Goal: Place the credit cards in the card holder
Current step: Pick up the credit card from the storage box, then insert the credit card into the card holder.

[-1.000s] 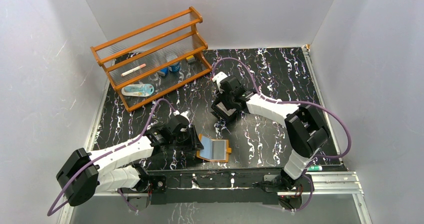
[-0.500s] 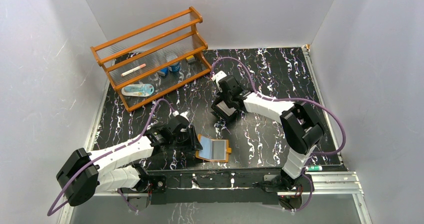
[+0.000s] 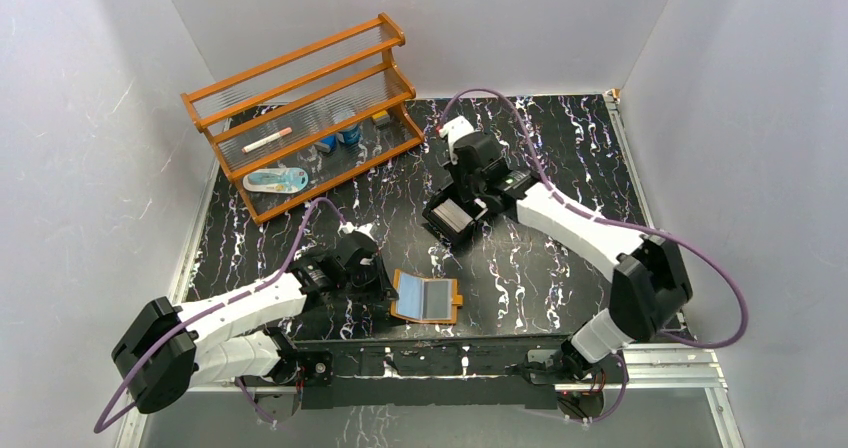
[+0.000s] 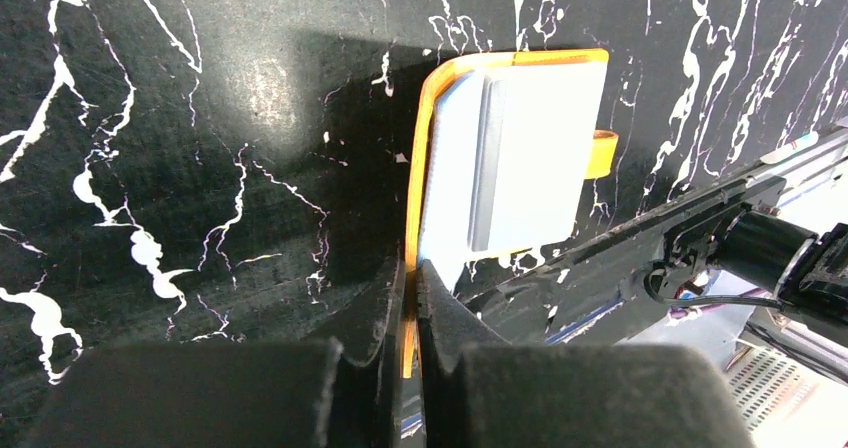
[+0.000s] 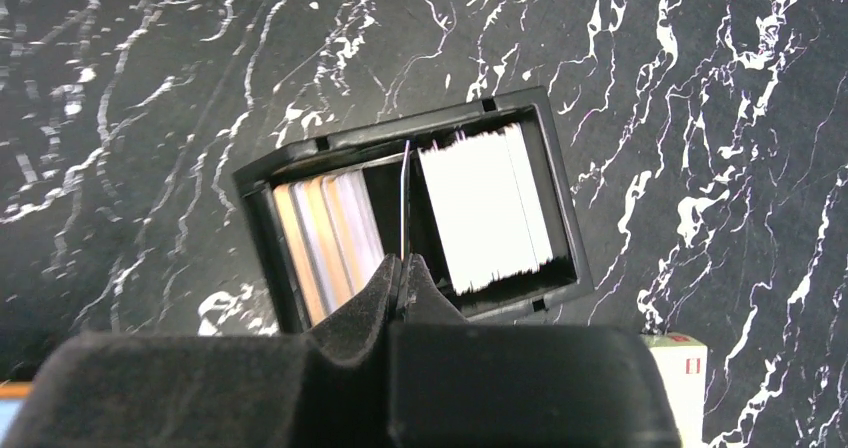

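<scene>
**Top external view.** The card holder (image 3: 428,298) lies open on the black marbled surface (image 3: 560,158), near the front edge, between the two arm bases. The left fingers (image 3: 386,286) are at its left edge. The right fingers (image 3: 465,204) point down into the black tray (image 3: 433,214), which sits mid-surface, well apart from the card holder. A wooden rack (image 3: 310,118) stands at the rear left.

**Left wrist view.** The left fingers (image 4: 416,294) are pressed together on the near orange edge of the card holder (image 4: 520,158). The cover is tilted up on the left with its clear sleeves facing up. Its snap tab (image 4: 603,153) projects from the right side.

**Right wrist view.** The right fingers (image 5: 400,274) are closed on one credit card (image 5: 403,203). It is seen edge-on, upright, and in line with the divider of the tray (image 5: 400,136). The remaining credit cards (image 5: 485,208) stand as a white stack in the right compartment, and a tan and pale stack leans in the left compartment. A cream box (image 5: 675,368) rests on the surface just beside the tray's near right corner.
</scene>
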Action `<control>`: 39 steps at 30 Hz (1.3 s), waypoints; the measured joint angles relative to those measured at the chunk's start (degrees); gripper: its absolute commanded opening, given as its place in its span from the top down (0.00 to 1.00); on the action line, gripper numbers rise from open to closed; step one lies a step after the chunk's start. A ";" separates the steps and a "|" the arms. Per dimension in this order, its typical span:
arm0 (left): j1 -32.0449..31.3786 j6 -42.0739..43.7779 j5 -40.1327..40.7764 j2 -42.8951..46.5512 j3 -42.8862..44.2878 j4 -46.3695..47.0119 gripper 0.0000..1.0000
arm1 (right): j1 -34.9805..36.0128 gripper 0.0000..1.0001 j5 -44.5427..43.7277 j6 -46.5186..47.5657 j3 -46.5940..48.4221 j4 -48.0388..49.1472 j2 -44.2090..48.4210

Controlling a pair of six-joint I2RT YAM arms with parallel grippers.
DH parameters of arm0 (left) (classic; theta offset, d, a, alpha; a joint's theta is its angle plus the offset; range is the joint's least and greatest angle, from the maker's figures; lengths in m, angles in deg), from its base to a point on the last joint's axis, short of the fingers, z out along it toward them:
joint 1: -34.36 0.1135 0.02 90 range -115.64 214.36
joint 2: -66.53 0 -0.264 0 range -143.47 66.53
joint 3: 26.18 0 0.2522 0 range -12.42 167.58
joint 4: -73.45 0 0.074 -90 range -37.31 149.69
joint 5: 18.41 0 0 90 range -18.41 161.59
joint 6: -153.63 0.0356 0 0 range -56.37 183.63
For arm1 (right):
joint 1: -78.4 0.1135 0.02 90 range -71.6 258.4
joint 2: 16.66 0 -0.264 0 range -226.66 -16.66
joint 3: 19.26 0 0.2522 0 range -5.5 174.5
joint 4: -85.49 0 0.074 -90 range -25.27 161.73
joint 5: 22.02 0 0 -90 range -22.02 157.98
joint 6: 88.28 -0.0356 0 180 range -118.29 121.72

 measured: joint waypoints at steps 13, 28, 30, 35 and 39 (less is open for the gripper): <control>0.00 -4.76 -3.78 0.00 -4.46 9.68 1.00 | 0.04 1.00 15.08 -19.67 -14.78 -1.73 25.88; 0.00 -11.76 -4.92 -4.63 -8.28 22.84 0.87 | 0.57 1.00 26.80 -49.51 -47.23 17.20 39.56; 0.00 -11.89 -4.87 -4.39 -8.74 22.88 0.94 | 1.03 1.00 27.28 -52.46 -50.03 19.80 39.30; 0.00 -12.28 -4.76 -2.51 -11.43 22.93 1.00 | 2.56 1.00 27.56 -56.85 -54.23 25.90 38.45; 0.00 -12.20 -4.79 -2.45 -11.91 22.93 1.00 | 4.09 1.00 27.50 -59.78 -56.33 30.95 37.16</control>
